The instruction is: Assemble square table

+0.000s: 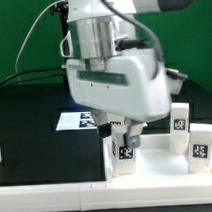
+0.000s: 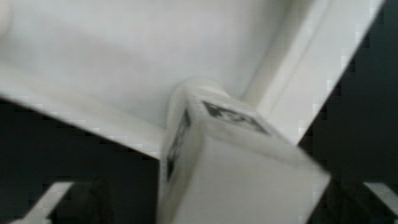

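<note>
White plastic everywhere: we see the square table top (image 1: 157,164) lying flat near the front edge of the black tabletop, toward the exterior view's right corner. The gripper (image 1: 123,136) is down over the top's corner on the exterior view's left, with a tagged leg (image 1: 125,149) upright under it. The wrist view shows that leg (image 2: 231,165) close up between the fingers, its tag face visible, with the top's surface (image 2: 125,60) and a raised edge behind it. We read the pincer as opening around the leg, though the pads themselves are blurred.

Two more legs stand along the top's far side on the exterior view's right: one (image 1: 180,118) further back, one (image 1: 201,142) nearer the right edge. We can't tell whether they are seated or merely standing there. The marker board (image 1: 75,120) lies flat behind the top, toward the middle of the tabletop.

Our judgement: the step in hand is fitting this leg into its corner socket. Whether it is already threaded in is hidden. Next move likely calls for keeping the leg vertical and pressing down while twisting, then letting go without tipping it. Risk: cross-seating if the leg tilts.
</note>
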Motion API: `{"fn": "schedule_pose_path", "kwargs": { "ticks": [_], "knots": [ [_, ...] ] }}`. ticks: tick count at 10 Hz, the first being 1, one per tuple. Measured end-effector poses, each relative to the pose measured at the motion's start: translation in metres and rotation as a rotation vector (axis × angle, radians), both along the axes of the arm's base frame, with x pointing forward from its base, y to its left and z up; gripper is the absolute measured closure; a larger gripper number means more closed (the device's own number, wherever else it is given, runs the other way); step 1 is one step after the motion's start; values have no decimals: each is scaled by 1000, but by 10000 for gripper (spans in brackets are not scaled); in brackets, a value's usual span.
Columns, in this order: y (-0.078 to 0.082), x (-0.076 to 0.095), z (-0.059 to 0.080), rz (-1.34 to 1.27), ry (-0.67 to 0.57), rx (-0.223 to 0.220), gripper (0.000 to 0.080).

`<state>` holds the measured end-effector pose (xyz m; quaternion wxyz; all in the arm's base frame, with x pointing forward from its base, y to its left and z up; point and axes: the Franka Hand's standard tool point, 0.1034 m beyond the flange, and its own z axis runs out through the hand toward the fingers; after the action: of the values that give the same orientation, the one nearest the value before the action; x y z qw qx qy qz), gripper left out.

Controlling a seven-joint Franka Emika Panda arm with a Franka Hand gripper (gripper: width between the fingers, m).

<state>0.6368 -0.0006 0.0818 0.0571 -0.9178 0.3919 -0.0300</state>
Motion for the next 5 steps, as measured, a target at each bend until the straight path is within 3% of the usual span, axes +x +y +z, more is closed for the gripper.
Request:
{"fn": "schedule_pose_path", "kwargs": {
  "ticks": [3, 5],
  "knots": [
    [0, -1, -1, 218, -12, -24, 151],
    [-4, -2, -4, 593, -21, -79, 150]
  ]
}}
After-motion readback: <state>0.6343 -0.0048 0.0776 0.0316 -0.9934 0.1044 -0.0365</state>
